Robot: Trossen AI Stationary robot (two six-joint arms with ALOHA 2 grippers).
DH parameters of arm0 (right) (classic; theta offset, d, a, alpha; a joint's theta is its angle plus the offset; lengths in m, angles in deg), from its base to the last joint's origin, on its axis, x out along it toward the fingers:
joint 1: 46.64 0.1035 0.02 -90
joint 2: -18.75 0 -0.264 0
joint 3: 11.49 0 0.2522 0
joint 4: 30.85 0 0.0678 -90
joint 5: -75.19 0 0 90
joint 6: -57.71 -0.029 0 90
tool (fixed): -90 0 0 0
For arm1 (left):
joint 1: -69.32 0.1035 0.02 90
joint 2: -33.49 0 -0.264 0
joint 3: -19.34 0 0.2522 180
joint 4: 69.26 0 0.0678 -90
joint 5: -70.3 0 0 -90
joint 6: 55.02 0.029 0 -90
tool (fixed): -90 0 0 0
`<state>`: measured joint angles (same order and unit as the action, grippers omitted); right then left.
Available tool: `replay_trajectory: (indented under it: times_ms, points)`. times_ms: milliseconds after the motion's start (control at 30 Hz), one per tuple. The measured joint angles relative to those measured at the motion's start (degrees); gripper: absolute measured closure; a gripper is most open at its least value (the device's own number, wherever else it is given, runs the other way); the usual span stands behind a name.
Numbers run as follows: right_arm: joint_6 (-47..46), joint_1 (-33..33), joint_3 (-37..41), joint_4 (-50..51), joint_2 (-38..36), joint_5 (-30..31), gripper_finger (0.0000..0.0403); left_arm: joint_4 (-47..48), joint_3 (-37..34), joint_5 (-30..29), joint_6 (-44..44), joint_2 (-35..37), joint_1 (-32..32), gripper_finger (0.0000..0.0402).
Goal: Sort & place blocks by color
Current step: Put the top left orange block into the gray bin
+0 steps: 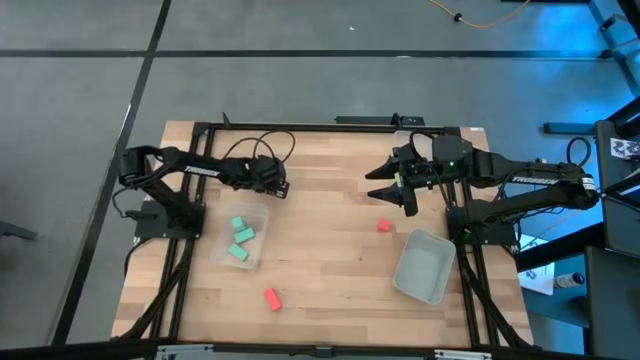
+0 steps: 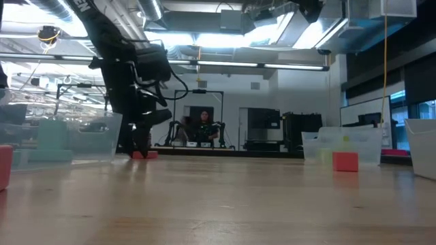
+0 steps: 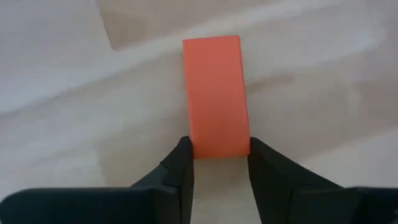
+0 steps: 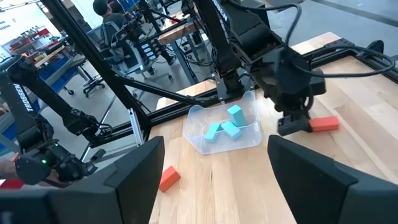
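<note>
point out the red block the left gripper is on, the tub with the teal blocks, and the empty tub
red block [image 3: 214,93]: left wrist view, middle of its top face
tub with teal blocks [image 1: 222,252]: high view, bare floor near a corner
empty tub [image 1: 422,268]: high view, its bare floor

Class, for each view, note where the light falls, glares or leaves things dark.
Low view: ceiling lamps glare, and the left arm shows as a dark silhouette against them. High view: even light on the table, blue glow on the floor. Left wrist view: soft, even light on the red block in the left pincer.
</note>
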<state>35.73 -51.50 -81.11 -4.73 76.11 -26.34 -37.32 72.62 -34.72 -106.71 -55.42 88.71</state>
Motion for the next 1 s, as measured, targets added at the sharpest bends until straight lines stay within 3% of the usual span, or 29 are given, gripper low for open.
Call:
replay_trajectory:
  times_ms: [267,600,800,1000]
  points:
    - [-0.2,0.0,0.0,-1.0,0.0,0.0,0.0114,0.4,-0.1,-1.7,8.7,11.4,-2.1,0.0291]
    - [-4.4,0.2,0.0,-4.8,0.9,-0.1,0.0114,-10.0,-0.1,-2.5,21.7,28.7,-17.6,0.0291]
    - [-1.6,1.9,0.0,-12.5,4.8,-0.2,0.0114,-21.2,-0.1,-0.6,25.2,29.7,-26.1,0.0291]
    - [1.3,4.5,0.0,-21.7,10.4,-0.5,0.0114,-32.0,0.9,-2.4,25.4,25.0,-30.7,0.0291]
